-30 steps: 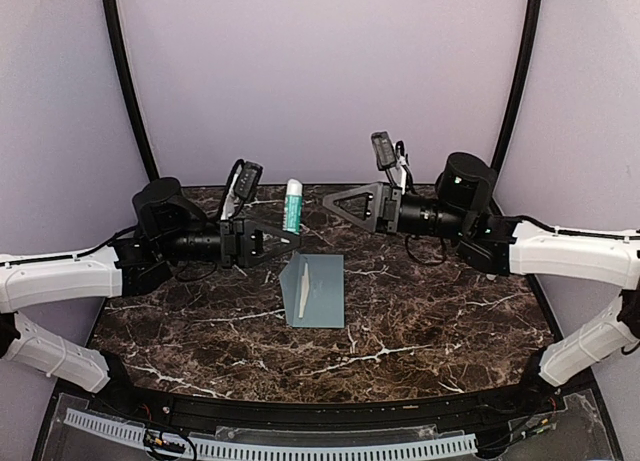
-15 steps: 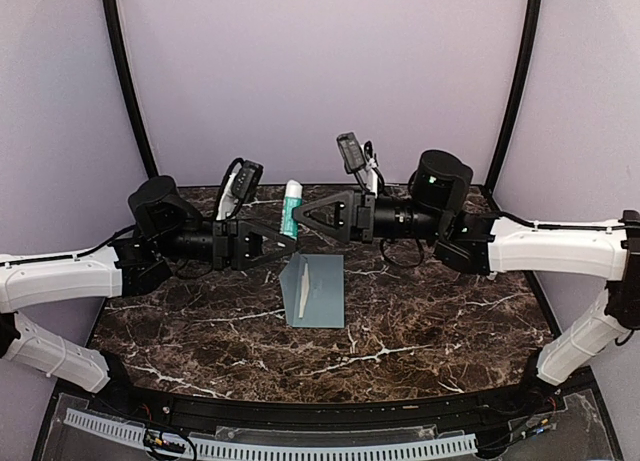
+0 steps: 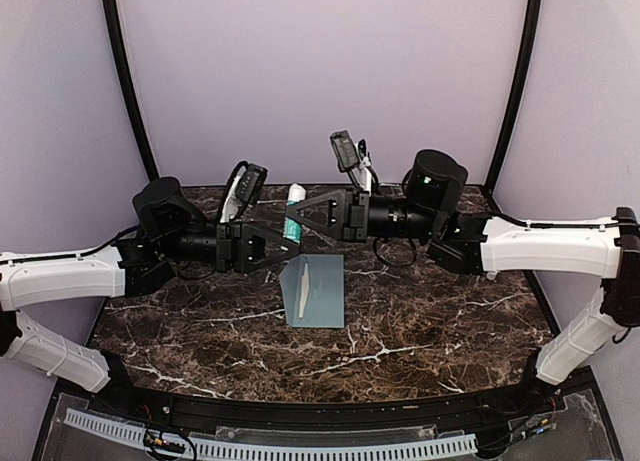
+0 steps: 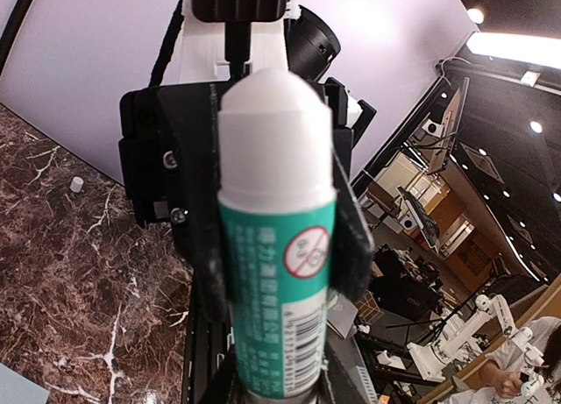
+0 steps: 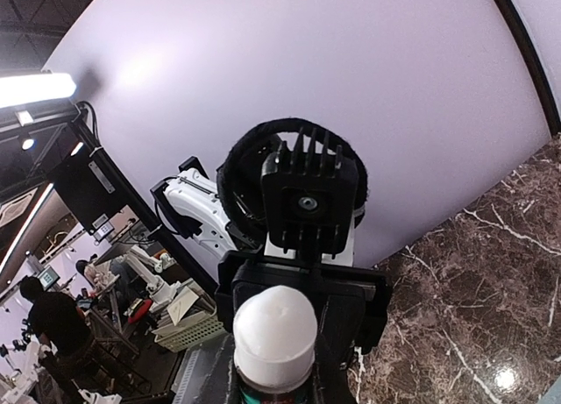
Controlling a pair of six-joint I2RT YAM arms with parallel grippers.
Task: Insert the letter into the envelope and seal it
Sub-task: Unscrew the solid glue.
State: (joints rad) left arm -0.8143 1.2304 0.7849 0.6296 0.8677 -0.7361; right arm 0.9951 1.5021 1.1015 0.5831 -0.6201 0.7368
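Room: A pale lilac backdrop point(image 3: 320, 71) curves behind the rig, framed by two black poles point(image 3: 128, 91). The wrist views look past it to a lit workshop point(image 4: 456, 202) with benches and ceiling lamps.
Desk: A dark brown, marble-look desk point(image 3: 430, 321), glossy and veined in white, carries the scene. A white slotted strip point(image 3: 300, 447) runs along its near edge.
Arms: The left arm point(image 3: 60, 276) and the right arm point(image 3: 545, 246), white shells with black wrists, reach in from the left and right edges. They meet nose to nose above the desk's far half.
Envelope: The pale teal envelope point(image 3: 325, 291) lies flat at the desk's middle, below and just nearer than the grippers, and neither touches it. A narrow white strip point(image 3: 302, 293) rests on its left half.
Left gripper: The left gripper point(image 3: 292, 243) has its jaws narrow, clamped on the lower body of the glue stick point(image 4: 279, 272).
Right gripper: The right gripper point(image 3: 291, 214) pinches the same stick higher up, just under the cap.
Glue stick: It stands upright in mid-air, with a white domed cap on top and a teal label with a barcode.
Small item: A tiny white piece point(image 4: 76, 184) sits on the desk near its right edge.
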